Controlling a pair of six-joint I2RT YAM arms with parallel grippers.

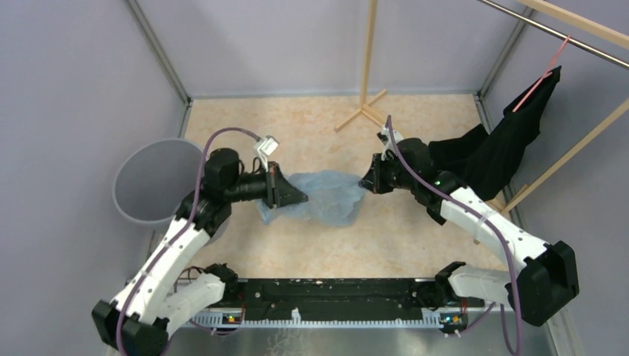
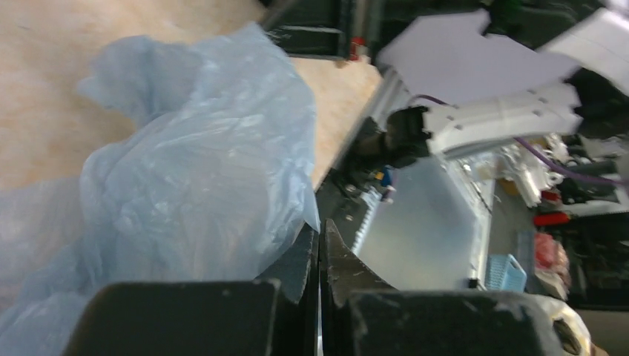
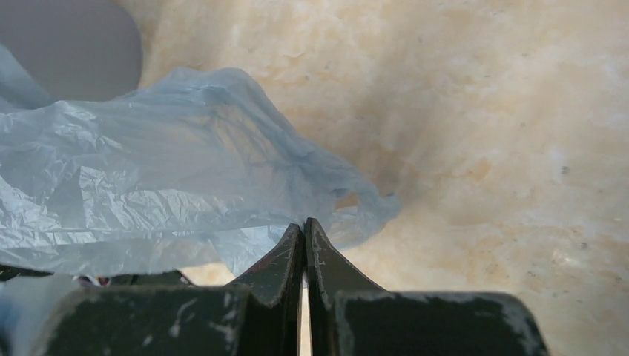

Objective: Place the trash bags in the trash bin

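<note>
Trash bag (image 1: 326, 196) pinched at opposite edges by left claw (image 1: 303, 198) and right claw (image 1: 363, 182), stretched over desk (image 1: 393, 237), not yet in bin (image 1: 145, 170).

You can't see all of the left edge of the bag (image 1: 330, 196): the left gripper (image 1: 303, 197) covers part of it mid-frame from above. The bin (image 3: 67, 44) is cut off upper left in the right wrist view. The left wrist view blurs at right.
</note>
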